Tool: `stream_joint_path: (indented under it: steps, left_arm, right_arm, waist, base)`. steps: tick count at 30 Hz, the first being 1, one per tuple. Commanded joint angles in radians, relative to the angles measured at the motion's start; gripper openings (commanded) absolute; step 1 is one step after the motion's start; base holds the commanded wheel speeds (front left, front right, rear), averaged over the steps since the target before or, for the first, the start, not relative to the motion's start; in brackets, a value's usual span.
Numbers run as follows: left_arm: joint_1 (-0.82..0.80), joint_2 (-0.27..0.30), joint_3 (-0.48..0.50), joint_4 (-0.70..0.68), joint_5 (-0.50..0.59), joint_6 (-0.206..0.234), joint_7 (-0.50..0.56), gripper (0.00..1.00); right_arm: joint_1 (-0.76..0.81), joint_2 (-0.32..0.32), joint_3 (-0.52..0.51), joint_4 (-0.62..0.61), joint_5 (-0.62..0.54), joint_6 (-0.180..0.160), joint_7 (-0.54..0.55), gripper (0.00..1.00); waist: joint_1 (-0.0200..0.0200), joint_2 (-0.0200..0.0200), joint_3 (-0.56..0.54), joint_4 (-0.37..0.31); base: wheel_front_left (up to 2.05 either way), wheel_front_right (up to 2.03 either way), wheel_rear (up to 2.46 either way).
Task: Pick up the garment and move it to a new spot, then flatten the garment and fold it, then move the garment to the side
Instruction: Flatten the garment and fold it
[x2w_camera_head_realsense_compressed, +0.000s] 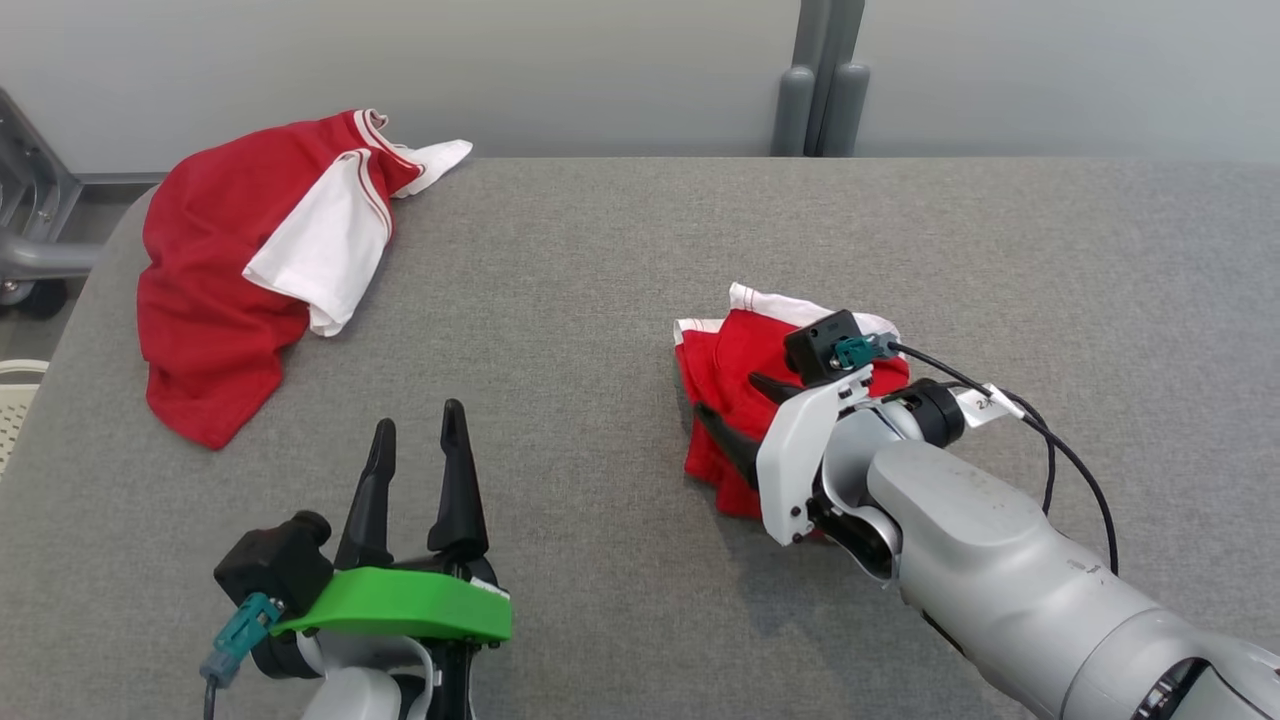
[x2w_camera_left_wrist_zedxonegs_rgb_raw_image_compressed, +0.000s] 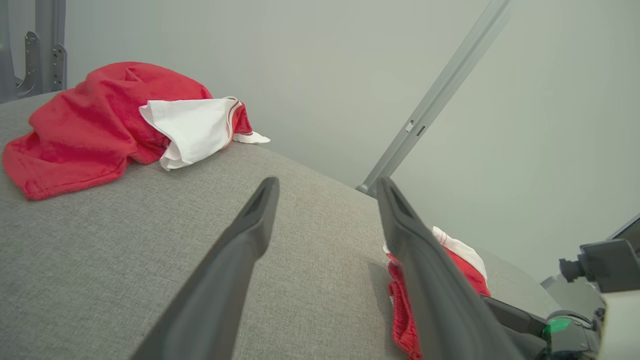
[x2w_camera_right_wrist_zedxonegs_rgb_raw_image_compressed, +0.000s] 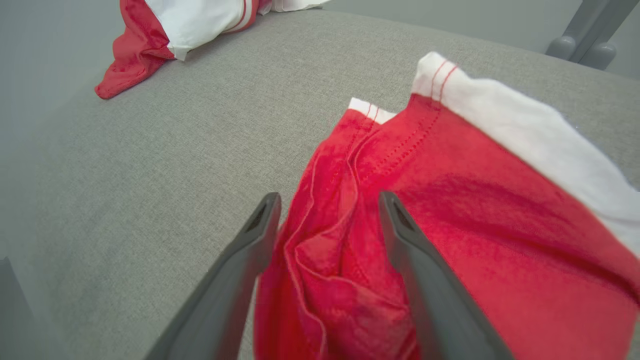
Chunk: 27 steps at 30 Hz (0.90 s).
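Observation:
A small folded red garment with white trim (x2w_camera_head_realsense_compressed: 730, 360) lies on the grey padded table (x2w_camera_head_realsense_compressed: 600, 250), right of centre. My right gripper (x2w_camera_head_realsense_compressed: 740, 398) rests low over its near left edge, fingers apart, open. In the right wrist view a raised ridge of the red garment (x2w_camera_right_wrist_zedxonegs_rgb_raw_image_compressed: 475, 210) sits between the spread fingers of that gripper (x2w_camera_right_wrist_zedxonegs_rgb_raw_image_compressed: 330, 200). My left gripper (x2w_camera_head_realsense_compressed: 420, 420) is open above bare table at the lower left, holding nothing. The left wrist view looks past its open gripper (x2w_camera_left_wrist_zedxonegs_rgb_raw_image_compressed: 326, 182) to the folded garment (x2w_camera_left_wrist_zedxonegs_rgb_raw_image_compressed: 400, 310) beside the right finger.
A second red and white garment (x2w_camera_head_realsense_compressed: 220, 260) lies crumpled at the table's far left corner, also seen as a rumpled heap (x2w_camera_left_wrist_zedxonegs_rgb_raw_image_compressed: 90, 115) (x2w_camera_right_wrist_zedxonegs_rgb_raw_image_compressed: 140, 45). A grey post (x2w_camera_head_realsense_compressed: 820, 90) stands behind the table. A metal cart frame (x2w_camera_head_realsense_compressed: 30, 230) and a white basket (x2w_camera_head_realsense_compressed: 15, 400) are off the left edge.

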Motion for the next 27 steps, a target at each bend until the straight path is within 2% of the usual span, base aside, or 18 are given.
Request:
stream_joint_path:
  steps: [1, 10, 20, 27]
  left_arm:
    - [0.001, 0.000, -0.003, 0.002, 0.007, -0.003, -0.004, 1.00]
    - [0.009, -0.004, -0.022, 0.003, 0.010, 0.001, -0.003, 1.00]
    - [0.030, -0.007, -0.050, 0.004, 0.013, 0.009, 0.004, 1.00]
    - [0.043, -0.004, -0.059, 0.000, 0.014, 0.014, 0.010, 1.00]
  right_arm:
    - [0.012, -0.003, 0.003, -0.017, 0.000, 0.000, -0.010, 1.00]
    - [0.021, -0.063, -0.068, -0.129, 0.006, 0.000, -0.088, 1.00]
    - [0.087, -0.141, -0.257, -0.159, -0.022, 0.000, -0.164, 1.00]
    - [0.153, -0.161, -0.362, -0.179, -0.048, 0.000, -0.172, 1.00]
  waist:
    - [0.0000, 0.0000, -0.006, -0.010]
    - [0.0000, 0.0000, -0.017, -0.055]
    - [0.0000, 0.0000, -0.038, -0.093]
    - [0.0000, 0.0000, -0.049, -0.111]
  base:
    - [0.00, 0.00, 0.00]
    - [0.00, 0.00, 0.00]
    - [0.00, 0.00, 0.00]
    - [0.00, 0.00, 0.00]
